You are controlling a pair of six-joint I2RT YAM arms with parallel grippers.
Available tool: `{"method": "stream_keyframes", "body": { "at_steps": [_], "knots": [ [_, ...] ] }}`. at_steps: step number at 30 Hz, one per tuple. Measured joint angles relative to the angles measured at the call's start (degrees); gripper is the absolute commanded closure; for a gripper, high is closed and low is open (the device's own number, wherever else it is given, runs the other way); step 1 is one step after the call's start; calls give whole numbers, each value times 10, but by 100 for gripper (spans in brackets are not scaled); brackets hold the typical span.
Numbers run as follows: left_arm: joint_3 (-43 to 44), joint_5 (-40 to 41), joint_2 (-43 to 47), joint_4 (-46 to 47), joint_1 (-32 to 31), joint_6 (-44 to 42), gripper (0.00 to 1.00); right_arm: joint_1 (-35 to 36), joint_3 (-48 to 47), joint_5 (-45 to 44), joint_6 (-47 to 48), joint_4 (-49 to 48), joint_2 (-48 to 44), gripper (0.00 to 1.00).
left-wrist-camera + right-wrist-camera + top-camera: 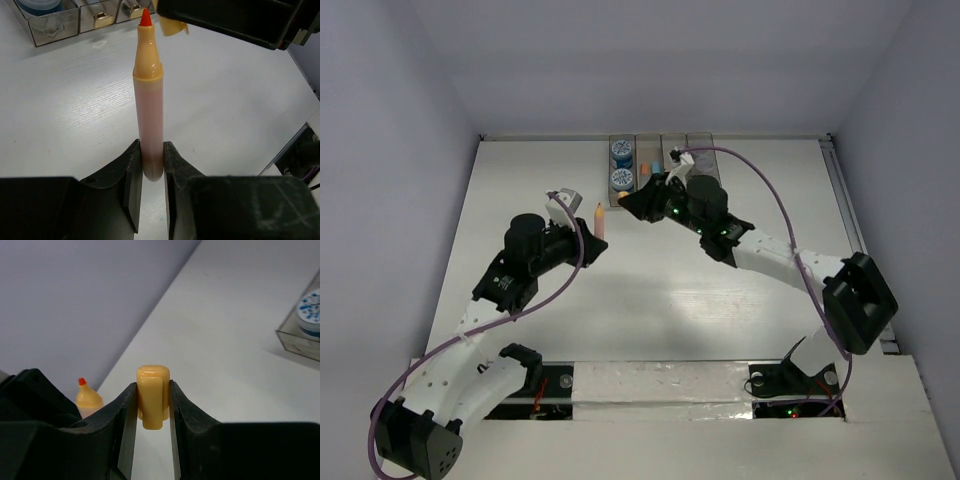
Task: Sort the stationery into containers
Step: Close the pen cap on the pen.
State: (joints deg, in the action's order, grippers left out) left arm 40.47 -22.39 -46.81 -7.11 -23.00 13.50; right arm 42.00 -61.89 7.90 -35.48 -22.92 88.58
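1. The marker (148, 100), pale pink in the barrel with a tan collar and a bare orange-red tip, stands roughly upright above the bench (720, 300), uncapped.
2. The left fingers (131, 175) pinch the marker at its lower end, 1 pad on each side of the barrel.
3. The cap (153, 395), tan and rounded, sits clamped between the right fingers (122, 415). In the left wrist view it hangs just beside the tip, to its right and apart from it.
4. The containers (698, 142) form a row of 4 narrow bins at the far edge of the bench, apart from the left arm but close to the right gripper.
5. The leftmost bin holds 2 blue-topped rolls (622, 152). The next bin shows short orange and light-blue sticks (650, 166). What the other 2 bins hold cannot be made out.
6. Step in hand, as judged: recapping the marker with both arms, a preparation for binning it.
7. The next move calls for bringing the cap's open end in line with the tip, matching the marker's axis, then pressing the 2 parts together while the left fingers hold the barrel firm.
8. Which way the cap's opening faces cannot be told from these views, so a turn of the wrist may be required first.
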Motion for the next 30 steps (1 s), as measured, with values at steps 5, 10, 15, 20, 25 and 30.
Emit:
{"method": "stream_keyframes", "body": {
  "at_steps": [5,10,15,20,25,30],
  "knots": [
    [0,0,-1,0,1,0,100,32,-38,0,-8,-44,37,98],
    [0,-1,-6,0,6,0,100,43,-67,-6,-8,-66,41,98],
    [0,-2,-7,0,6,0,100,45,-82,-11,-7,-81,46,98],
    [0,-2,-7,0,6,0,100,53,-96,-13,-5,-79,62,97],
    [0,-2,-7,0,6,0,100,61,-101,-14,-2,-74,74,98],
    [0,-1,-7,0,7,0,100,70,-101,-24,5,-71,75,97]
  ]
}}
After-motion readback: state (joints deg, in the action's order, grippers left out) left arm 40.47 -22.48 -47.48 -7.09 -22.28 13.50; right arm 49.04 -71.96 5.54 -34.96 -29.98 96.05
